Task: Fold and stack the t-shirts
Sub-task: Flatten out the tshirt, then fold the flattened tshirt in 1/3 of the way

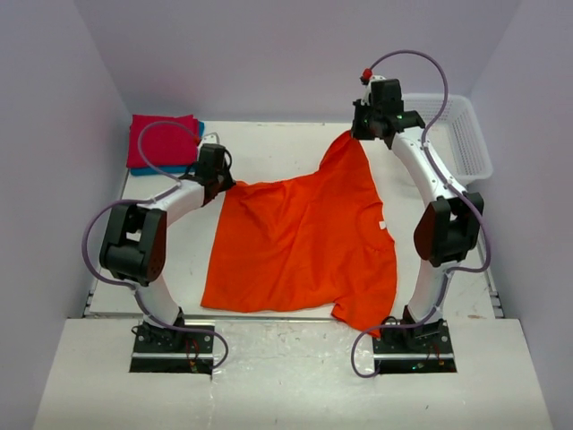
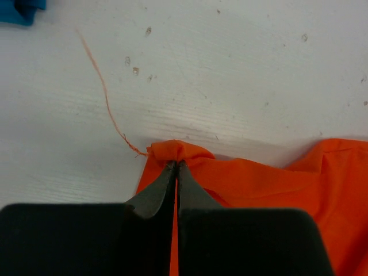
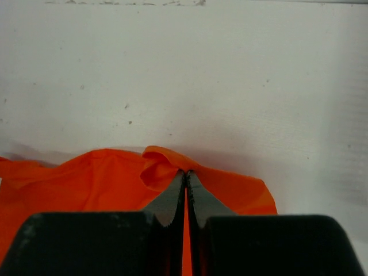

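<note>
A bright orange t-shirt (image 1: pixel 300 242) lies spread across the middle of the table, its near right corner hanging over the front edge. My left gripper (image 1: pixel 226 182) is shut on its far left corner; the left wrist view shows the cloth (image 2: pixel 178 150) bunched at the fingertips and a loose orange thread (image 2: pixel 103 95) trailing on the table. My right gripper (image 1: pixel 358 134) is shut on the far right corner, held up off the table, with a fold of cloth (image 3: pixel 167 164) pinched in the jaws. A folded crimson t-shirt (image 1: pixel 163 141) rests on a blue one (image 1: pixel 170 168) at the far left.
A white mesh basket (image 1: pixel 466 134) stands at the far right of the table. Purple-grey walls close in the left, back and right. The table's front edge (image 1: pixel 269 315) runs just ahead of the arm bases.
</note>
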Robot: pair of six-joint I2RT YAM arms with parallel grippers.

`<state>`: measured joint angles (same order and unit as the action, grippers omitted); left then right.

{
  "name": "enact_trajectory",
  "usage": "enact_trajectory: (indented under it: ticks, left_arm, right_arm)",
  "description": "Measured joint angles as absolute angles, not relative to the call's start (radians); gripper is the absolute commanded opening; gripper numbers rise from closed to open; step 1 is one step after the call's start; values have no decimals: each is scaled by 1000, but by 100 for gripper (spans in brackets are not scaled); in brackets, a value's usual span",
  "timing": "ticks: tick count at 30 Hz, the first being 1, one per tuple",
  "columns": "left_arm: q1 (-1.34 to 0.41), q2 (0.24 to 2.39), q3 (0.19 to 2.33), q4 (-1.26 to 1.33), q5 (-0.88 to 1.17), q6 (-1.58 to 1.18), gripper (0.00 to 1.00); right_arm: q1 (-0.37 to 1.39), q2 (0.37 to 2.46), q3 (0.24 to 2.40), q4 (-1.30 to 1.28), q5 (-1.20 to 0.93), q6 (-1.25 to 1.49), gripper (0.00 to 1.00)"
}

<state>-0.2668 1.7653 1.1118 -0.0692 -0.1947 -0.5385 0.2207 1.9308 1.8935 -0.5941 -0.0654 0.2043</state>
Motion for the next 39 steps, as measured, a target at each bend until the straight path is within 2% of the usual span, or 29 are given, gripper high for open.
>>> enact_trajectory:
  ticks: [16, 26, 31, 39]
  left_arm:
    - [-128, 1789, 1168, -77, -181, -446, 0]
    - [-121, 1856, 1252, -98, -167, -408, 0]
    - [-114, 1864, 1262, -100, -152, -400, 0]
    - [-112, 1857, 1262, -135, -140, -401, 0]
  right_arm:
    - [137, 1985, 1945, -640, -7, 198, 0]
    - [136, 2041, 2173, -696, -15, 191, 0]
    - [136, 2052, 2144, -702, -19, 192, 0]
    - [136, 2021, 1917, -697, -17, 220, 0]
